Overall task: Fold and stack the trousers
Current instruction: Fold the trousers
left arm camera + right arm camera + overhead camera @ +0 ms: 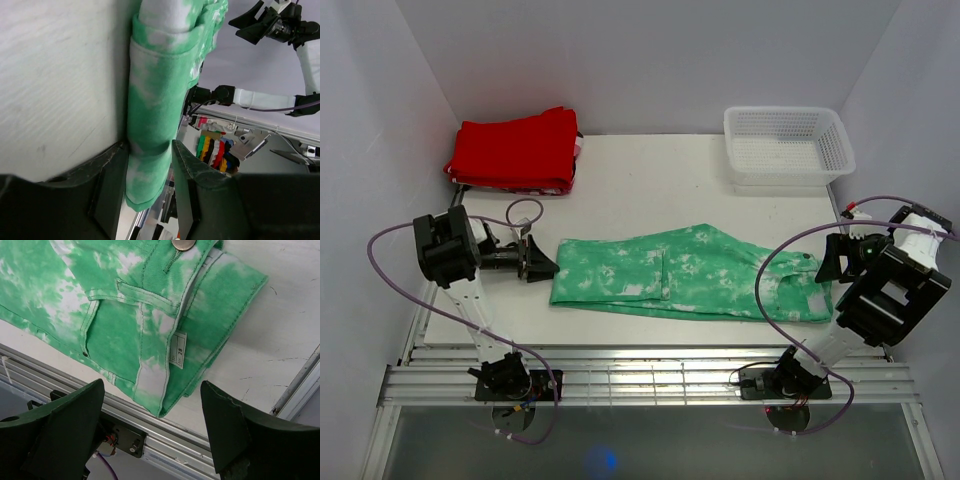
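Green soft trousers with white blotches [690,275], one pair, lie flat across the white table [650,180]. The leg ends point left and the waist is on the right. One folded red cloth [515,150] and one white plastic basket [785,112] sit at the back, well apart.

Left wrist view: the left gripper [150,150] is closing on the leg end.

Right wrist view: the right gripper [151,387] hangs spread wide over the waist, near one metal button [183,244] and one size tag [178,350].
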Controlling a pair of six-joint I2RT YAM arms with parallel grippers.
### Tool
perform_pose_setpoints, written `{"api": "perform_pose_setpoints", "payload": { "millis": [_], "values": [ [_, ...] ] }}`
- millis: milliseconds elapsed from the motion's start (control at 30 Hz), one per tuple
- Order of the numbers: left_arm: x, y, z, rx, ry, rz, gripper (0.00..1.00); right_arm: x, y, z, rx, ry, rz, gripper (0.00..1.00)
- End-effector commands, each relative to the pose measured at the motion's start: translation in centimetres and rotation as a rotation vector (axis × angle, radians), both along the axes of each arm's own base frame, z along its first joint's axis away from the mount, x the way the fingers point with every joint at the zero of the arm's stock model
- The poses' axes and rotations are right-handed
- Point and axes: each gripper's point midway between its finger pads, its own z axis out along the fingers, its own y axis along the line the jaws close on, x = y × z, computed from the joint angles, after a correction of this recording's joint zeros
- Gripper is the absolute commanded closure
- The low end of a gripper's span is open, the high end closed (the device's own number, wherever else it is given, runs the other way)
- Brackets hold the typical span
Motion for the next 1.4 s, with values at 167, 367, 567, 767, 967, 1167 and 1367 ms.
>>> {"api": "perform_pose_setpoints", "payload": {
  "millis": [167, 367, 567, 767, 967, 1167, 1367],
  "values": [
    [0.2, -1.4, -1.7, 0.02, -0.026, -0.074, 0.77, 0.0, -0.8, -1.2, -0.022, 0.018, 0.009, 0.17],
    [2.3, 2.3, 0.7, 0.074, -0.111, 0.02, 1.0, -0.1, -0.6, -2.0, -0.004, 0.025, 0.009, 0.2],
    [4.6, 8.8, 6.2, 0.318, -0.234, 0.06, 1.0, 1.1, 0.6, -1.6, 0.078, -0.02, -0.02, 0.19],
    [6.5, 11.0, 13.5, 0.511, -0.335, 0.11, 1.0, 2.9, 4.1, -0.1, 0.316, -0.088, -0.091, 0.19],
    [7.9, 6.0, 18.5, 0.599, -0.302, 0.112, 1.0, 4.2, 8.7, -0.4, 0.506, -0.108, -0.127, 0.17],
    [8.1, -0.9, 19.6, 0.62, -0.224, 0.106, 1.0, 5.9, 13.4, -1.5, 0.594, -0.128, -0.072, 0.09],
    [8.6, -6.8, 21.3, 0.599, -0.262, 0.087, 1.0, 5.2, 17.5, -3.5, 0.625, -0.05, -0.008, 0.08]
  ]
}}
